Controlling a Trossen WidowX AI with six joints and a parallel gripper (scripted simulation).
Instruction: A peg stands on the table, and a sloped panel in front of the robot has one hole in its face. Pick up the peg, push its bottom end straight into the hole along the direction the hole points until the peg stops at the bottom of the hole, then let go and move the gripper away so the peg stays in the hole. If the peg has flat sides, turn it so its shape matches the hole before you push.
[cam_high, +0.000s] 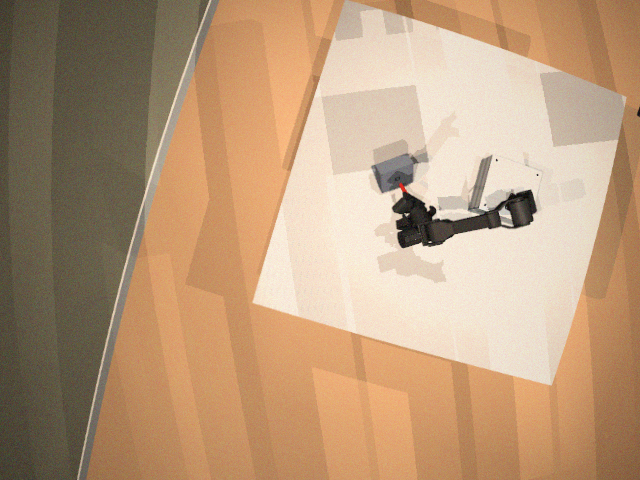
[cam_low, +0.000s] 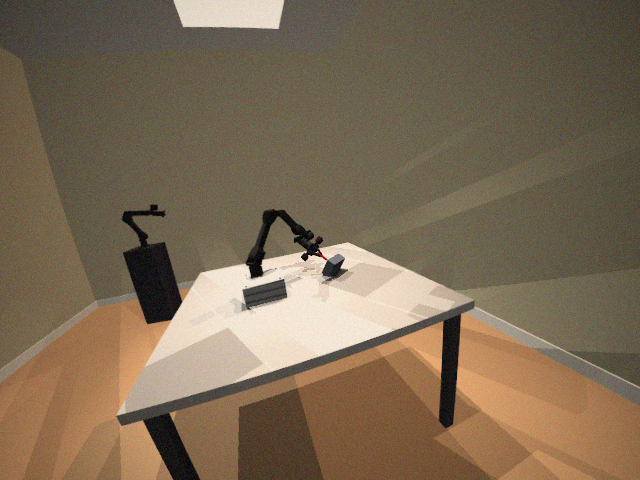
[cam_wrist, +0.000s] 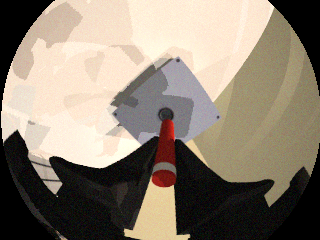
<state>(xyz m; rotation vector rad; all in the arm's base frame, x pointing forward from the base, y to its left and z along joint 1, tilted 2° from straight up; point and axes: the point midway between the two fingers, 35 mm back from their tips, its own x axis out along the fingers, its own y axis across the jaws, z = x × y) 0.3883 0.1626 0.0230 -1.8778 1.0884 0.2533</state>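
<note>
A red round peg (cam_high: 402, 188) (cam_low: 322, 255) (cam_wrist: 166, 145) with a grey band near its top end is tilted, its far end pointing at the sloped panel (cam_high: 386, 178) (cam_low: 332, 265) (cam_wrist: 197, 107). The panel is a grey-blue block with one round dark hole (cam_wrist: 165, 114) in its face. In the wrist view the peg's far end overlaps the lower edge of the hole; whether it is inside or just in front I cannot tell. My gripper (cam_high: 406, 194) (cam_low: 317, 251) (cam_wrist: 166, 142) is shut on the peg, a short way off the panel's face.
A white box with grey ribbed sides (cam_high: 480, 183) (cam_low: 265, 292) stands beside the arm's base on the white table (cam_high: 413, 310) (cam_low: 310, 335). A second black arm (cam_low: 135, 224) sits on a dark pedestal (cam_low: 153, 284) beyond the table.
</note>
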